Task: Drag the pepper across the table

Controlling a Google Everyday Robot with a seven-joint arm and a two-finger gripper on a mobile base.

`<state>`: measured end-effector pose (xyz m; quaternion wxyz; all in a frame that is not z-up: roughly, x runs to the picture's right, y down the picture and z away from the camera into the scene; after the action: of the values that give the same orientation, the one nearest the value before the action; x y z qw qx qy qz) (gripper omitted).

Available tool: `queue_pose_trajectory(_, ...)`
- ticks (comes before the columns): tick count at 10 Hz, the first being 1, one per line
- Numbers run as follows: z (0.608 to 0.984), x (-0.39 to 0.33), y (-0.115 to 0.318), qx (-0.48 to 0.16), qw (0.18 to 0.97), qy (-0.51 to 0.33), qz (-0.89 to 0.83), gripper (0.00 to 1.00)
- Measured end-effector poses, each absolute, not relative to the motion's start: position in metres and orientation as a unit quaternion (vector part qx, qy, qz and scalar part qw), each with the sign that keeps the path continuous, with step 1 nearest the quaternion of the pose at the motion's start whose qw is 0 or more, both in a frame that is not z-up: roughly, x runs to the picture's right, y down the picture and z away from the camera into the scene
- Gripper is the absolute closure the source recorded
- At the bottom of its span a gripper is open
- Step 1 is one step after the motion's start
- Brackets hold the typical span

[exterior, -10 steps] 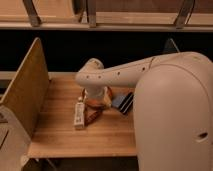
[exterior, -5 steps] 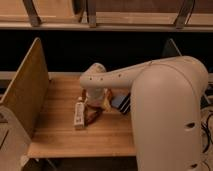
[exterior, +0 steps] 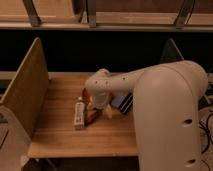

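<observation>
Your arm (exterior: 125, 82) reaches in from the right, wrist bent down, gripper (exterior: 100, 106) low over the table (exterior: 55, 135); you cannot tell its grasp. The pepper (exterior: 93, 117) lies just beneath it, the white tube (exterior: 79, 114) just left of the pepper.

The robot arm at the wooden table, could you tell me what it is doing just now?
The arm reaches in from the right, and its gripper is coming down towards the table, right over the dark red-brown pepper. A white tube lies just left of the pepper. Whether the pepper is gripped, I cannot tell.
</observation>
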<state>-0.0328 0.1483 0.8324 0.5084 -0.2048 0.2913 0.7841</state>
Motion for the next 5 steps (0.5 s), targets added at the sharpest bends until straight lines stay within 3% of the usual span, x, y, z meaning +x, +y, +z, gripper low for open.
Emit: queue_pose_trajectory(5, 0.8326, -0.0329, 0.1575, -0.208, 0.516, 0.302, 0.774, 0.20)
